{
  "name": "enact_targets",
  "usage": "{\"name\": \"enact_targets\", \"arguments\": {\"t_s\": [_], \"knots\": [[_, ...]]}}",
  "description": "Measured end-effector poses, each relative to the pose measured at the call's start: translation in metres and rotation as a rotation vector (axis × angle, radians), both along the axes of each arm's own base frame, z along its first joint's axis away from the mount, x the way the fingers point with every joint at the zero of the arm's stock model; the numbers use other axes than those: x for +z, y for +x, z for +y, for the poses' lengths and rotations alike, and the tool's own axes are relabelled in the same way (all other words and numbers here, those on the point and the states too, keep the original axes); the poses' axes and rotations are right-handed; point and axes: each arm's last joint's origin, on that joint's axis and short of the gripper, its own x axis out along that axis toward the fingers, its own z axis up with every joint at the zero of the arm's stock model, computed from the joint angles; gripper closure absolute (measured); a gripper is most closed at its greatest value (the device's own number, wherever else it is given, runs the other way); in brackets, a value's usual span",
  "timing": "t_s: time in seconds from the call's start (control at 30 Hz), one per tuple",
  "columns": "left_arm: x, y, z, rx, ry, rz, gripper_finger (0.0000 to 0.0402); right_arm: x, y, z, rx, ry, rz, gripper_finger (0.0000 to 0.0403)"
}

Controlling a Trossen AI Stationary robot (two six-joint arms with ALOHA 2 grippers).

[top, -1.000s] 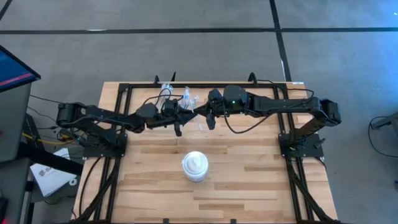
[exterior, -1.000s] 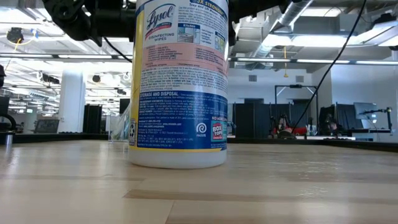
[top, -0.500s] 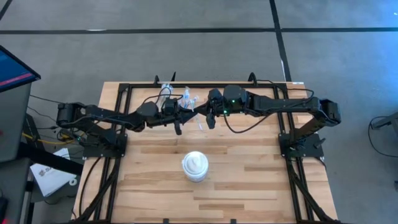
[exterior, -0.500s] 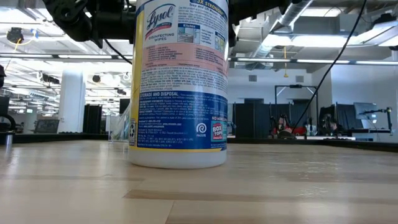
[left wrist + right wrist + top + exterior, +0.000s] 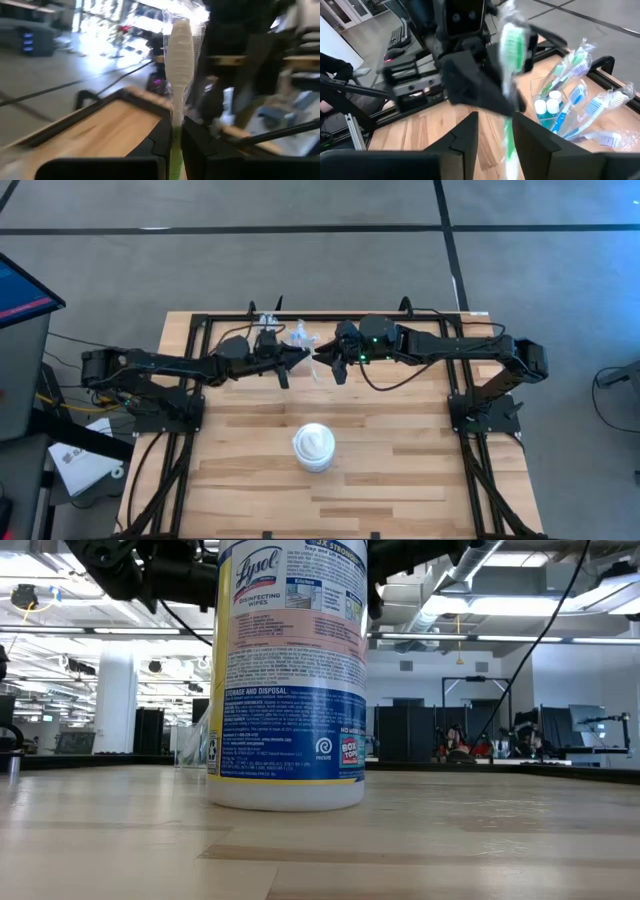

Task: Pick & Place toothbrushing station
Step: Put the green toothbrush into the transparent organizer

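A green toothbrush [image 5: 179, 45] in a clear wrapper hangs over the table's far middle, between my two grippers. My left gripper [image 5: 173, 132] [image 5: 297, 357] is shut on it. My right gripper [image 5: 495, 125] [image 5: 322, 360] faces it, open, and the toothbrush's lower handle [image 5: 508, 142] runs between its two fingers. Just beyond stands a clear cup [image 5: 555, 107] [image 5: 300, 335] holding wrapped blue and green toothbrushes and white-capped tubes. A second clear cup [image 5: 266, 323] stands at the far edge. My left gripper pinches the toothbrush's green handle [image 5: 174, 145] between its two fingers. The bristle head [image 5: 180, 35] sticks out past the fingertips. The toothbrush is lifted clear of the table. My right gripper: I cannot tell whether either open finger touches the handle.
A white wipes tub [image 5: 313, 446] [image 5: 290, 670] stands upright in the middle of the table, nearer the front, and fills the low view. A black frame [image 5: 200, 325] runs along the table's far edge and sides.
My left gripper has shifted a little toward the table's far edge, carrying the toothbrush with it.
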Motion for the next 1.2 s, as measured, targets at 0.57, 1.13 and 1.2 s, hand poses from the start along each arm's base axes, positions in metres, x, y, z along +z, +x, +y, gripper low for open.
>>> {"name": "enact_targets", "arguments": {"t_s": [0.57, 1.13, 1.2], "knots": [[-0.007, -0.033, 0.005, 0.356, 0.072, 0.146, 0.0384, 0.0, 0.0, 0.0, 0.001, 0.0, 0.003, 0.0282], [-0.025, -0.039, 0.008, 0.47, 0.098, 0.21, 0.0381, 0.0, 0.0, 0.0, 0.001, 0.0, 0.001, 0.028], [-0.028, -0.037, 0.008, 0.468, 0.11, 0.231, 0.0381, 0.0, 0.0, 0.0, 0.001, 0.0, 0.0, 0.028]]}}
